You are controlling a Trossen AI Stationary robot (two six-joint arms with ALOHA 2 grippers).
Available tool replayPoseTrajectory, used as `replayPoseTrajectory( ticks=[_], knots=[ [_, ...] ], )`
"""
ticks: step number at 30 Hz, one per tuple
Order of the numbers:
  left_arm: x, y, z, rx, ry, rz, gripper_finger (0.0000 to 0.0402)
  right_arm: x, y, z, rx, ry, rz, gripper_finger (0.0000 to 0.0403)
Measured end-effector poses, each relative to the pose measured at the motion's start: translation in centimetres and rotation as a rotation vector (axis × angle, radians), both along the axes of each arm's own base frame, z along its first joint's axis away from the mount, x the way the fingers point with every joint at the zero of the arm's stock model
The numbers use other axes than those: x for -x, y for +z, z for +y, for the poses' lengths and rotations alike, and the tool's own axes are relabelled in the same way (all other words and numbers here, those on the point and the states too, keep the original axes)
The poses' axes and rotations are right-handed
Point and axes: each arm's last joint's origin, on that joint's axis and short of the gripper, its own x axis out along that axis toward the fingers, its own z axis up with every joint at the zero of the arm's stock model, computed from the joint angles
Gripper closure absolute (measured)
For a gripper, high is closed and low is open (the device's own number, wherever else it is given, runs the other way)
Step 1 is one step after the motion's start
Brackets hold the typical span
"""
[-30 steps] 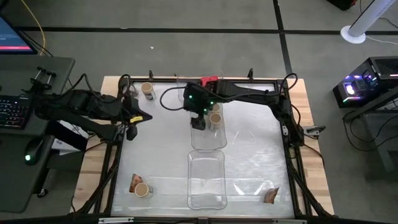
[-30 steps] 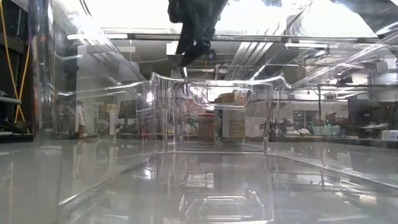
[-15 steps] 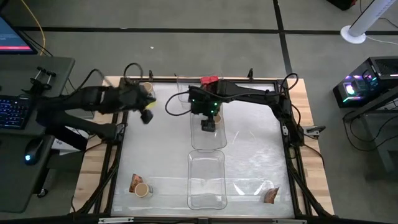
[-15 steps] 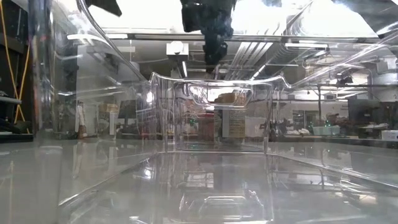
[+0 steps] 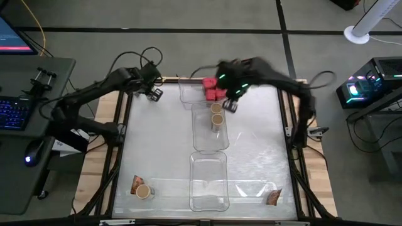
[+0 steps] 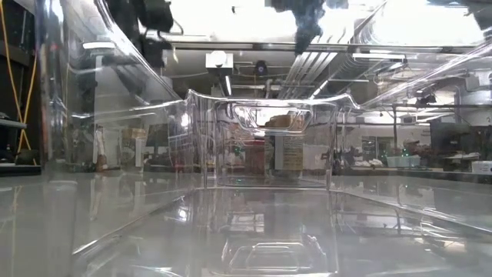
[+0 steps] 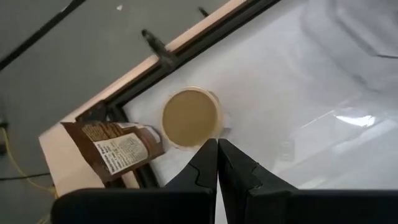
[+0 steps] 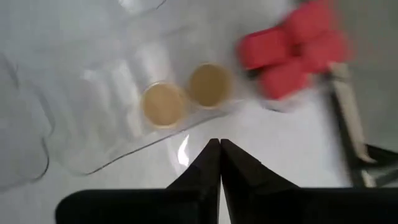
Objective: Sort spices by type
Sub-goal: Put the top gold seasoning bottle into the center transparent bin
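Observation:
In the left wrist view a round jar with a tan top (image 7: pixel 191 117) stands at the table's far left corner, a brown packet (image 7: pixel 115 149) lying beside it. My left gripper (image 5: pixel 154 94) hangs shut above that jar, touching nothing. Two more jars (image 5: pixel 217 114) stand in the middle clear tray (image 5: pixel 210 141); red containers (image 5: pixel 213 89) sit in the far tray (image 5: pixel 188 94). My right gripper (image 5: pixel 229 104) is shut and empty, raised just right of those jars (image 8: pixel 163 104). A jar (image 5: pixel 144 191) and packet (image 5: pixel 135 184) lie near left, another packet (image 5: pixel 273 198) near right.
A third clear tray (image 5: pixel 208 182) stands near the table's front edge, in line with the other two. A black frame (image 5: pixel 119 125) runs around the white work surface. In the low view the clear tray walls (image 6: pixel 261 146) fill the middle.
My left gripper has swung from the table's left side toward the far edge and sunk over the jar at the far left corner. My right gripper has risen from the middle tray, gone toward the far right, and shut.

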Motion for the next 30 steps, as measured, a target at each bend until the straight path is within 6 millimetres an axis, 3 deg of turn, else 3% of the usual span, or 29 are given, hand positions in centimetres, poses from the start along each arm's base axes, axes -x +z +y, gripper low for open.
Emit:
replayPoseTrajectory(
  ticks=[6, 12, 18, 25, 30],
  knots=[
    [0.6, -3.3, 1.2, -0.003, 0.072, -0.034, 0.0402, 7.7, 6.7, 1.7, 0.144, -0.263, -0.235, 0.0400],
    [1.1, -4.6, 2.6, -0.076, 0.149, -0.120, 0.0402, 12.6, 10.1, 5.2, 0.160, -0.422, -0.468, 0.0402],
    [2.0, -5.9, 3.7, -0.047, 0.226, -0.128, 0.0402, 13.9, 10.9, 7.2, 0.221, -0.474, -0.556, 0.0402],
    [2.5, -7.0, 3.8, -0.056, 0.267, -0.137, 0.0402, 12.9, 10.5, 7.9, 0.219, -0.450, -0.540, 0.0402],
    [2.4, -7.4, 2.8, 0.013, 0.245, -0.128, 0.0402, 12.4, 10.3, 7.9, 0.233, -0.442, -0.524, 0.0402]
  ],
)
